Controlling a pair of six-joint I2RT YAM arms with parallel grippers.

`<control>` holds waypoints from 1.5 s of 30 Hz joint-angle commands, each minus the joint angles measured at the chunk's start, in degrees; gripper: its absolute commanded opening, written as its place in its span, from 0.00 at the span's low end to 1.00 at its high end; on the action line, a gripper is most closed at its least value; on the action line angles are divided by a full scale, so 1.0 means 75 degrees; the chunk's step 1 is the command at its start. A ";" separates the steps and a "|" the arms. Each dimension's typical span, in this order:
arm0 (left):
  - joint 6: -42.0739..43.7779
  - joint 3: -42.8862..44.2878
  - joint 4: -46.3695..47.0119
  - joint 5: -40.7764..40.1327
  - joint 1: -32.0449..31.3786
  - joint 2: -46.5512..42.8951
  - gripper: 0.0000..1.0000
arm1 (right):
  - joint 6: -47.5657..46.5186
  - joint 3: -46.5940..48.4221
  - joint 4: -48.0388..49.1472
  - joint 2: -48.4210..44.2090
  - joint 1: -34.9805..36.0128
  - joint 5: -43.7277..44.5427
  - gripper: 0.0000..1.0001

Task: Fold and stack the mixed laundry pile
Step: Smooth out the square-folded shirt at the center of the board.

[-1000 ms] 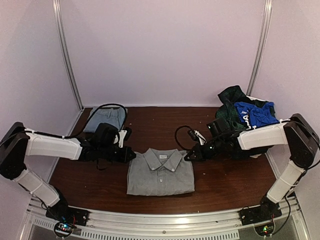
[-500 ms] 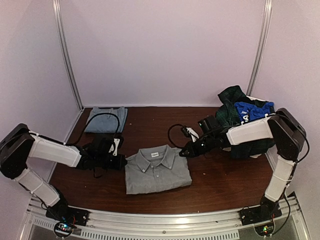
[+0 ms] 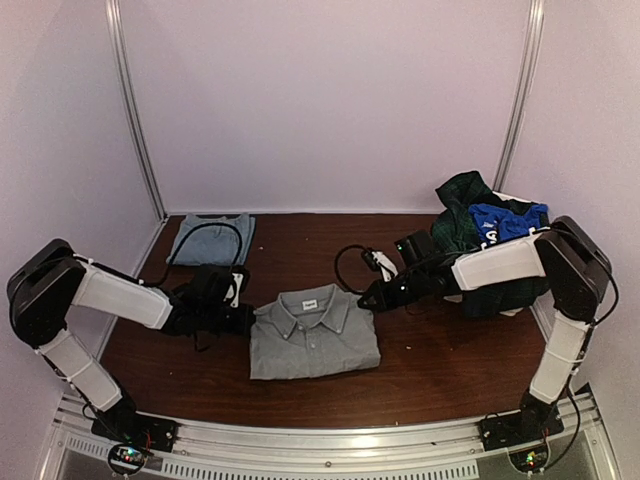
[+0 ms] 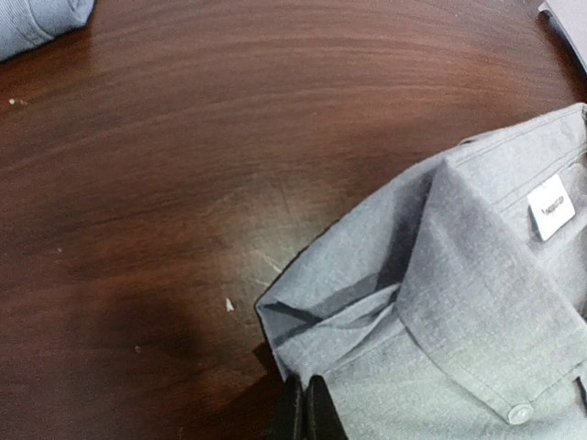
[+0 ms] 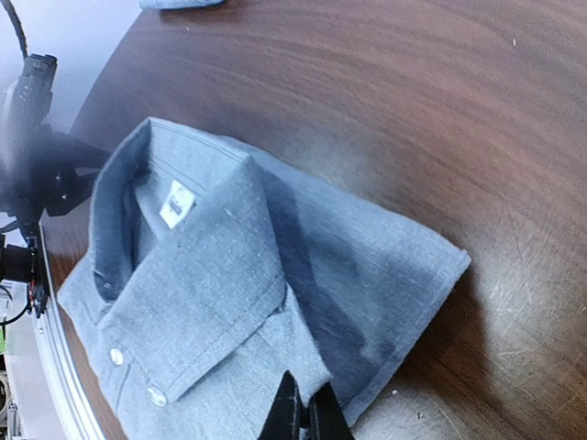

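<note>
Folded grey shirt [image 3: 313, 335] lay mid-bench [image 3: 440, 370], its shoulders pinched by left gripper [image 3: 247, 318] and right gripper [image 3: 368, 300], each pressed together on cloth, mixed laundry pile [image 3: 480, 225] at far right corner (unfolded); uneven pulling risked undoing the folds.

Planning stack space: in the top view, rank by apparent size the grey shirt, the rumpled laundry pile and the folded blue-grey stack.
The laundry pile and grey shirt: about alike; the right arm hides part of the pile, so unranked.
Then folded blue-grey stack: clearly smallest, though farther back.
</note>
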 commanded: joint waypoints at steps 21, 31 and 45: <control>0.0842 0.1495 -0.0316 0.0140 0.1394 0.0843 0.31 | -0.0158 0.1652 -0.0594 0.0382 -0.0260 0.0706 0.51; 0.0478 -0.0546 -0.1078 0.2348 0.1385 -0.2338 0.59 | 0.0968 -0.1281 0.0600 -0.1973 0.0136 -0.0807 0.63; -0.0143 -0.1678 -0.0203 0.3241 0.1122 -0.2370 0.59 | 0.1525 -0.2128 0.2927 -0.0523 0.1092 -0.1313 0.62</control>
